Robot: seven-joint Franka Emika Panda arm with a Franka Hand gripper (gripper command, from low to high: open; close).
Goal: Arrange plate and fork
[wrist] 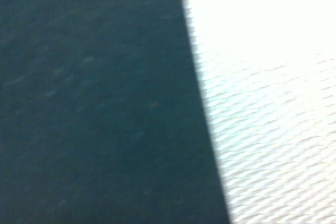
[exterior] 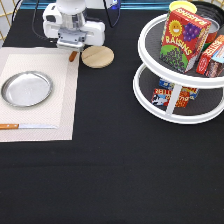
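Hovering near the far left corner of the bench [exterior: 115, 165], the claw [exterior: 74, 48] sits under the white hand of the arm, right at the top edge of the pale placemat [exterior: 37, 117]; whether its tips are apart or together cannot be told, since the hand's body covers them. Just below the hand a short orange-brown stub pokes out, most likely the handle of the fork [exterior: 73, 56], tilted at the mat's top right corner and just beside the round wooden disc [exterior: 97, 56]; its tines are hidden, and whether the claw touches it cannot be told. The plate [exterior: 26, 88] lies flat on the left half of the mat, apparently set as the middle of a place setting, and the knife [exterior: 27, 126] lies along the mat's near edge, apart from the plate. So the plate looks placed, while the fork is not yet beside it. The wrist view shows only the border between the placemat [wrist: 270, 125] and the black bench [wrist: 90, 115], which fits a hand poised over the mat's edge. Toward the bench's far right corner stands a two-tier white rack [exterior: 175, 102] holding a raisin box [exterior: 184, 35] and other packets, well apart from the setting.
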